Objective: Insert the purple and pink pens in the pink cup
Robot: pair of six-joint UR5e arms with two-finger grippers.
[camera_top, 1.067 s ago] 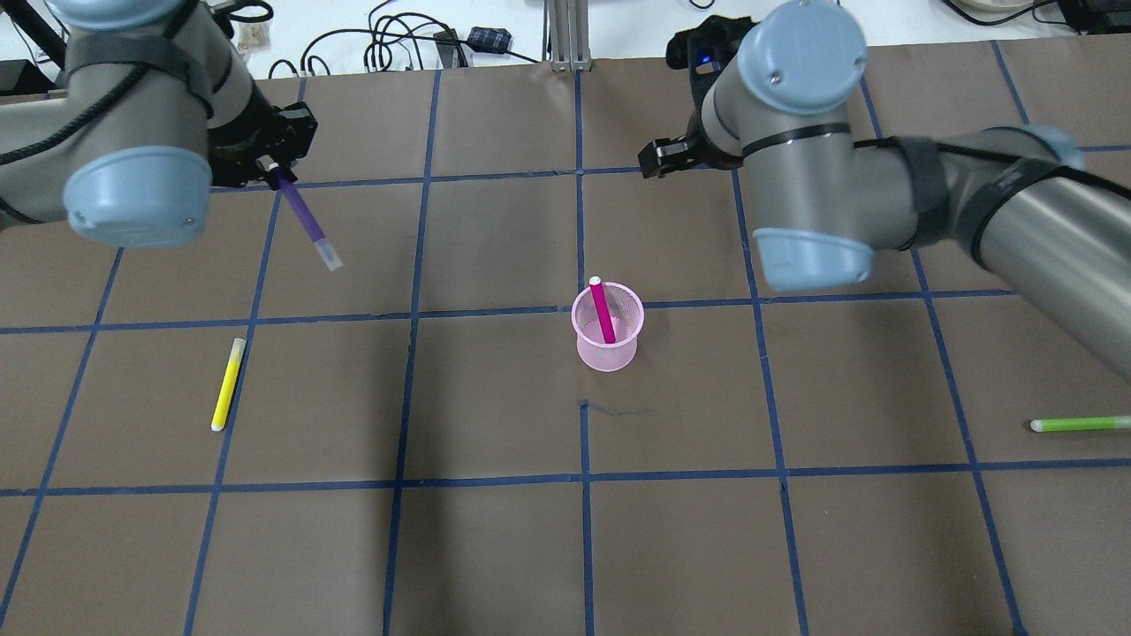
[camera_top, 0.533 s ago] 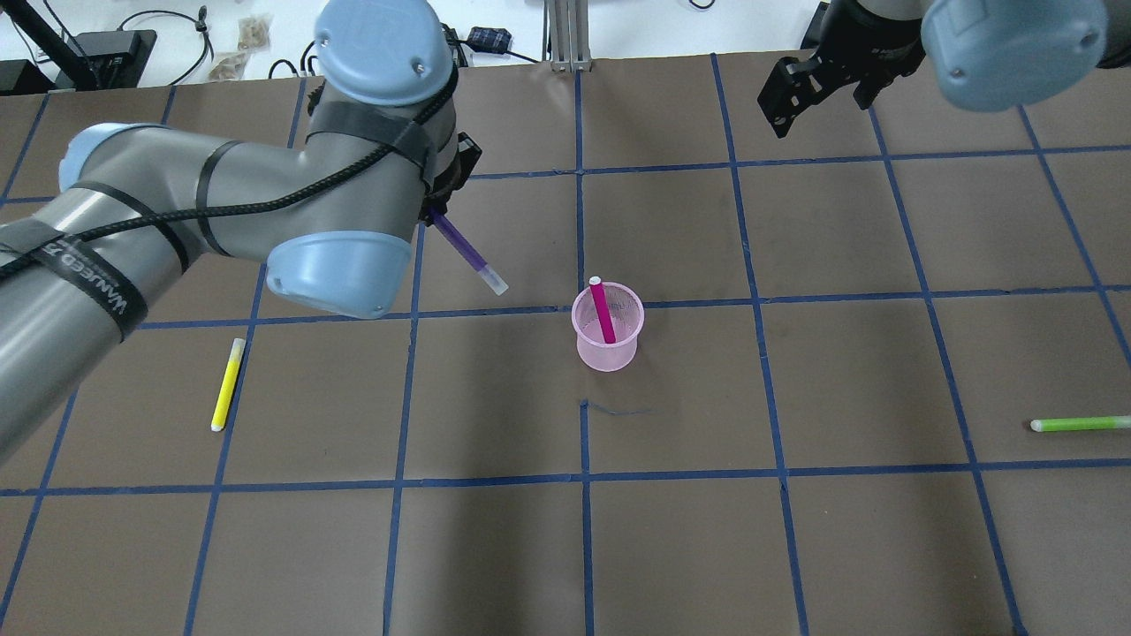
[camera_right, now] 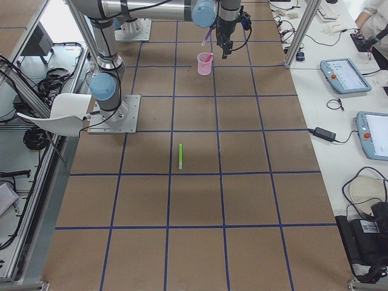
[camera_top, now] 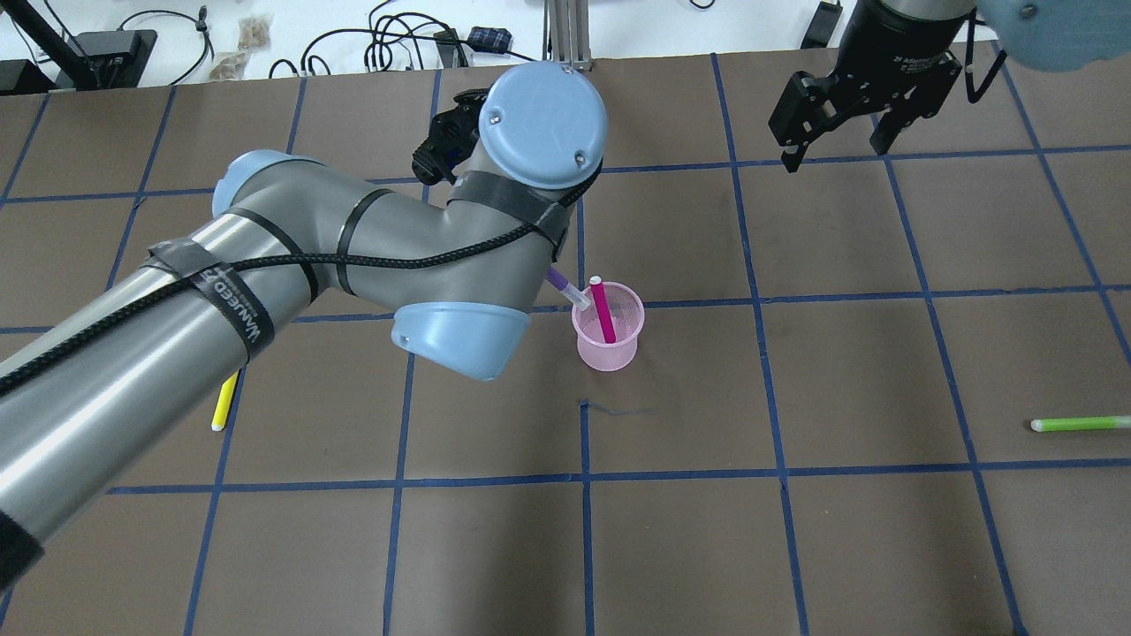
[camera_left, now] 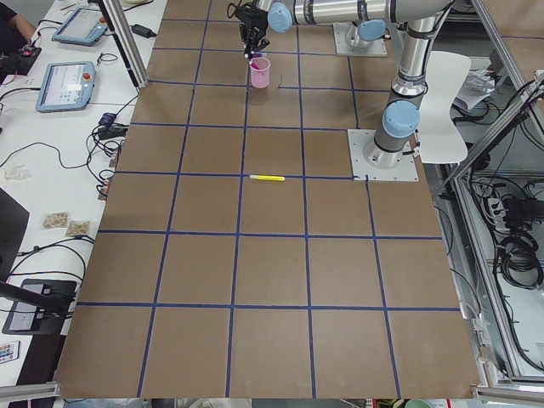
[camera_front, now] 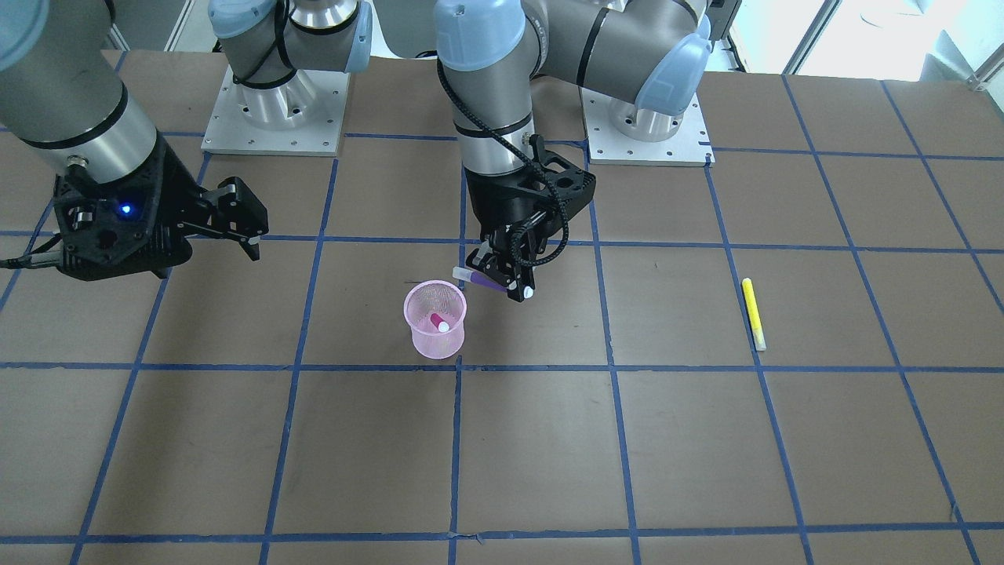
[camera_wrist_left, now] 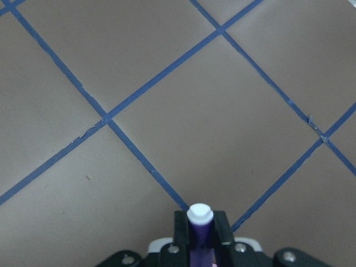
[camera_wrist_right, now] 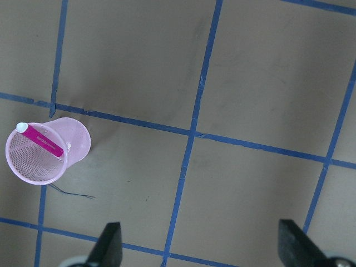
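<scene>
The pink mesh cup [camera_top: 607, 334] stands upright near the table's middle, with the pink pen [camera_top: 603, 309] leaning inside it; both show in the front view [camera_front: 435, 320] and the right wrist view [camera_wrist_right: 41, 153]. My left gripper [camera_front: 502, 276] is shut on the purple pen [camera_front: 480, 278], which it holds tilted, its clear tip [camera_top: 579, 298] right at the cup's rim. The left wrist view shows the pen's white end [camera_wrist_left: 199, 214] between the fingers. My right gripper [camera_top: 835, 132] is open and empty, high over the table's far right.
A yellow pen [camera_front: 754, 312] lies on the table on my left, partly hidden under my left arm in the overhead view [camera_top: 221, 408]. A green pen [camera_top: 1080, 424] lies at the right edge. Blue tape lines grid the brown table.
My left arm has swung right, carrying the purple pen from the far left to the cup's rim. My right arm has pulled back to the far right. The pink pen stays in the cup.
</scene>
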